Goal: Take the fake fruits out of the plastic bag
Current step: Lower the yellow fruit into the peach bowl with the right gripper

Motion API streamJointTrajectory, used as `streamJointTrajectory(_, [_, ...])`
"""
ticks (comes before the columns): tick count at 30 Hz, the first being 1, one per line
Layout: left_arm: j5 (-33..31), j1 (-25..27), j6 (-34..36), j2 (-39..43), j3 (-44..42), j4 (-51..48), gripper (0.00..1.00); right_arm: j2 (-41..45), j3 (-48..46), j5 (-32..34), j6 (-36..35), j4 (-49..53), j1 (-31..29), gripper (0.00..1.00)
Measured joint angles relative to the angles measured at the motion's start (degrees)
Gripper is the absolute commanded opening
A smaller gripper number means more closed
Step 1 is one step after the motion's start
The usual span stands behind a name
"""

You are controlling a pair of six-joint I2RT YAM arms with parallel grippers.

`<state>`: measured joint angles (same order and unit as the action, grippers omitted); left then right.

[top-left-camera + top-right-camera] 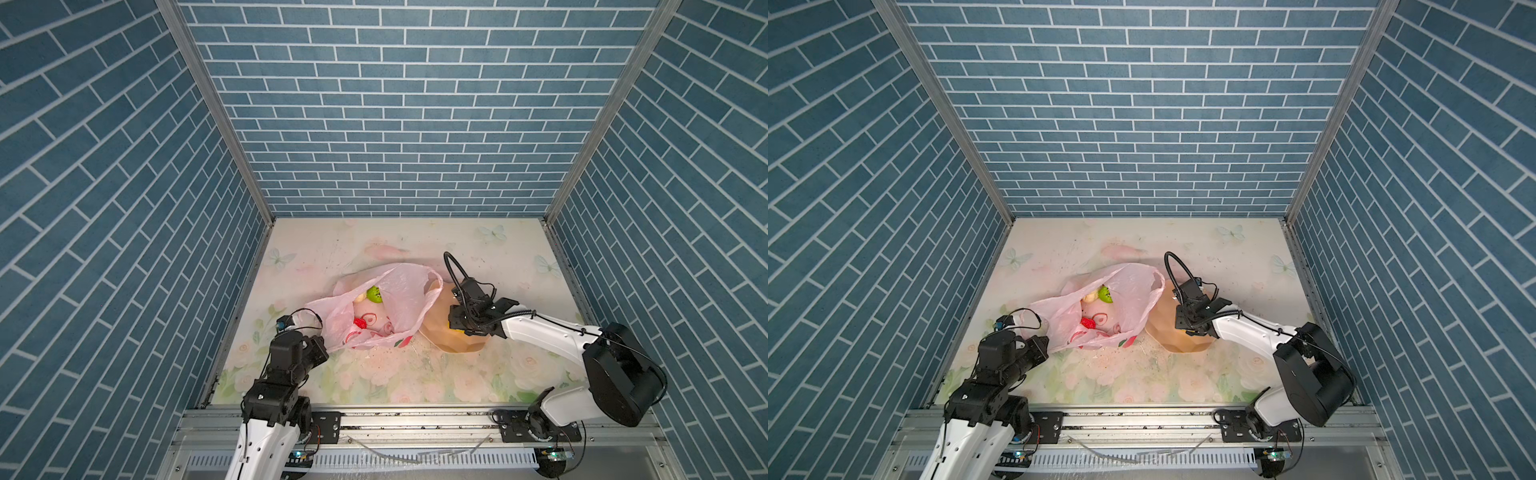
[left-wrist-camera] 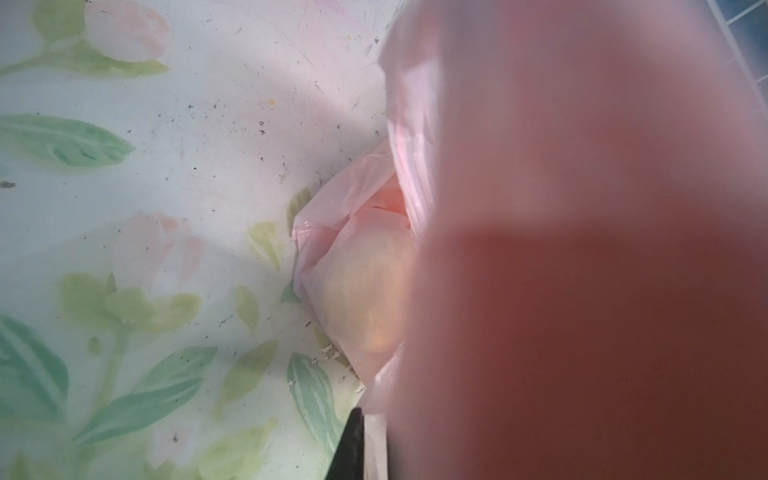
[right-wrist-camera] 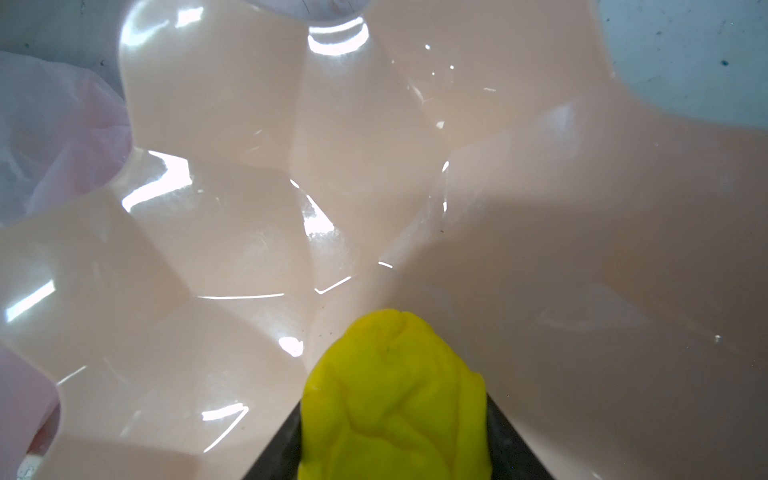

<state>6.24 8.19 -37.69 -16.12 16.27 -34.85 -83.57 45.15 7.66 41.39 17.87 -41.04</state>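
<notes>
My right pincer [image 1: 457,330] clamps the yellow fruit [image 3: 395,395] above the bowl [image 3: 232,232]. My left pincer [image 1: 323,352] pinches the plastic bag [image 1: 399,291] beside that bowl.

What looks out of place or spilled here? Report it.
Dark specks and pale flakes litter the table beside the plastic bag, like spilled crumbs. The bag lies slumped on its side, its edge overlapping the peach bowl. Nothing looks broken.

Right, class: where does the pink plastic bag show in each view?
In a top view: plastic bag mid-table, left of the peach bowl.
In a top view: same spot.
Left wrist: close, blurred, covering much of the picture.
Right wrist: a strip beside the bowl.
Shared landmark: floral table.
</notes>
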Motion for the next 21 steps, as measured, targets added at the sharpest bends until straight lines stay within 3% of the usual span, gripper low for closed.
streamJointTrajectory(21, [0.02, 0.0, 0.0, -0.02, 0.0, 0.0, 0.14, -2.16, 0.02, -0.22, 0.61, -4.61, 0.0, 0.36])
